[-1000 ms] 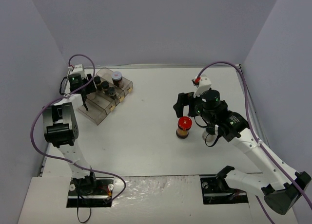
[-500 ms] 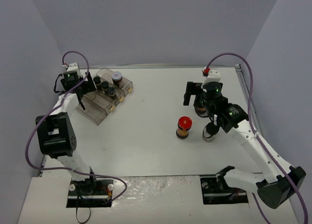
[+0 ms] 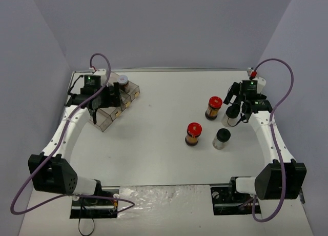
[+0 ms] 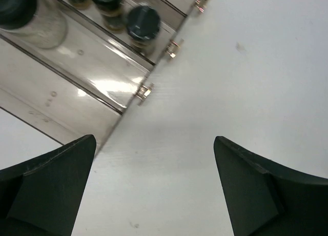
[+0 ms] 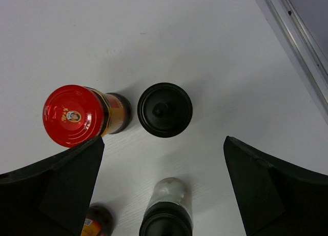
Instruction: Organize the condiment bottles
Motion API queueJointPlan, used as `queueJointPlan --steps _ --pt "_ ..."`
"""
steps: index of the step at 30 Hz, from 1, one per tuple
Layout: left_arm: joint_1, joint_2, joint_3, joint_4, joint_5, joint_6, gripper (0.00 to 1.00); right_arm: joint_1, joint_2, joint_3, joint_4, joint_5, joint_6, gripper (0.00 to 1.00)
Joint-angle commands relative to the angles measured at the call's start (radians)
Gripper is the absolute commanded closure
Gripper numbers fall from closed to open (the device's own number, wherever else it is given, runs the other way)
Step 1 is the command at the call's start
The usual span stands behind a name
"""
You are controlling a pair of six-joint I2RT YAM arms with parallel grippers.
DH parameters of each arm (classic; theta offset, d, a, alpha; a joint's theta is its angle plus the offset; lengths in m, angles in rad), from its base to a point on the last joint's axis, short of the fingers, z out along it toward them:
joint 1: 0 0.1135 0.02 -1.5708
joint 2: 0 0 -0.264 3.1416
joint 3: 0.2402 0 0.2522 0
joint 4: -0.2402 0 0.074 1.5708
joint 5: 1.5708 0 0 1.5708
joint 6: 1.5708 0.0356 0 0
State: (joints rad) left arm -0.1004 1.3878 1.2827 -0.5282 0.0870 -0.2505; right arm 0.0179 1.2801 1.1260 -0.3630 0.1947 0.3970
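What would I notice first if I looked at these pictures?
The two bright red lids: one red-lidded jar near the middle of the table, a second red-lidded jar further right, black-capped jars beside them. At the far left a clear tray holds more small jars, the left end effector open above its edge.

Spice jars (image 3: 193, 134) stand upright in two groups on the worktop (image 3: 154, 149).
Right: two red-lidded jars (image 3: 213, 107) of orange-brown stuff beside two black-capped clear jars (image 5: 164, 109). Left: a white-lidded jar (image 3: 122, 81) and several black-capped ones (image 4: 143, 21) in tray compartments (image 4: 77, 87).
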Motion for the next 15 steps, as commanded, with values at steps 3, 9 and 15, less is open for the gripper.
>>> queueJointPlan --steps 3,9,15 --pt "-0.071 -0.084 0.043 -0.159 0.039 0.030 0.03 -0.041 0.100 -0.026 0.047 -0.034 -0.033 0.00" --pt "-0.099 -0.088 0.054 -0.164 0.042 0.033 0.03 -0.044 0.192 -0.019 0.086 -0.023 -0.024 0.01" --pt "-0.118 -0.092 0.058 -0.161 0.042 0.034 0.03 -0.049 0.223 -0.044 0.128 -0.028 -0.016 0.05"
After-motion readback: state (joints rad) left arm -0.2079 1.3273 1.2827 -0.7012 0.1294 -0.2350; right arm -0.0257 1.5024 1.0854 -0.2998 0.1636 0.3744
